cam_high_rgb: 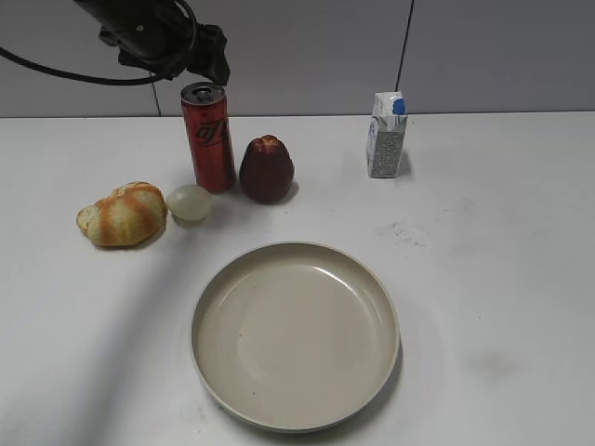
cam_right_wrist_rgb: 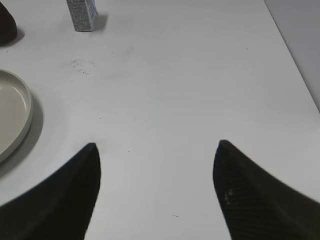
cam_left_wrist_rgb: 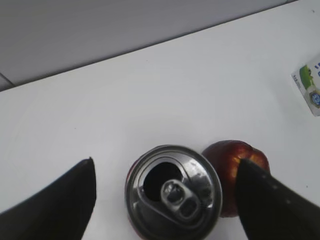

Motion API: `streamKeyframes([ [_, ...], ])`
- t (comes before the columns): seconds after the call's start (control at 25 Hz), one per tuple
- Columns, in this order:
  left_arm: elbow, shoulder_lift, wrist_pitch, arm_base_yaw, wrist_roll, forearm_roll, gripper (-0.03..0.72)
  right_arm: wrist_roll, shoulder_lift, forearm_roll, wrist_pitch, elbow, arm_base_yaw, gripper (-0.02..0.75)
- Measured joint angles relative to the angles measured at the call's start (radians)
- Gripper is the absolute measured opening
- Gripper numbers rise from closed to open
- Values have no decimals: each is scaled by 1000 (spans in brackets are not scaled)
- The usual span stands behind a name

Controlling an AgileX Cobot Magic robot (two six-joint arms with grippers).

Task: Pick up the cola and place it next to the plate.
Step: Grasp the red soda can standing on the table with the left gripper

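The cola [cam_high_rgb: 208, 137] is a tall red can with a silver opened top, standing upright at the back left of the table. In the left wrist view its top [cam_left_wrist_rgb: 173, 192] lies between my two fingers. My left gripper [cam_left_wrist_rgb: 165, 162] is open, above the can and apart from it; in the exterior view it [cam_high_rgb: 206, 54] hangs just over the can. The beige plate [cam_high_rgb: 383, 295] sits at the front centre; its rim shows in the right wrist view [cam_right_wrist_rgb: 26, 107]. My right gripper [cam_right_wrist_rgb: 156, 145] is open and empty over bare table right of the plate.
A dark red pear-shaped fruit [cam_high_rgb: 267, 169] stands right beside the can, also in the left wrist view [cam_left_wrist_rgb: 229, 162]. A pale round thing [cam_high_rgb: 190, 202] and a bread roll [cam_high_rgb: 122, 215] lie to the can's front left. A small carton [cam_high_rgb: 385, 136] stands at the back right.
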State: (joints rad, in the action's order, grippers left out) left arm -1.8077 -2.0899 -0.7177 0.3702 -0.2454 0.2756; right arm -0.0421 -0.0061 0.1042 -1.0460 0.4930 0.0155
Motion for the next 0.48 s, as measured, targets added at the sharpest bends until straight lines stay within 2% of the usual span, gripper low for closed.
streamKeyframes([
  [0.48,-1,-51,13,0,0,3,665,0,0,0,0,0,0,534],
])
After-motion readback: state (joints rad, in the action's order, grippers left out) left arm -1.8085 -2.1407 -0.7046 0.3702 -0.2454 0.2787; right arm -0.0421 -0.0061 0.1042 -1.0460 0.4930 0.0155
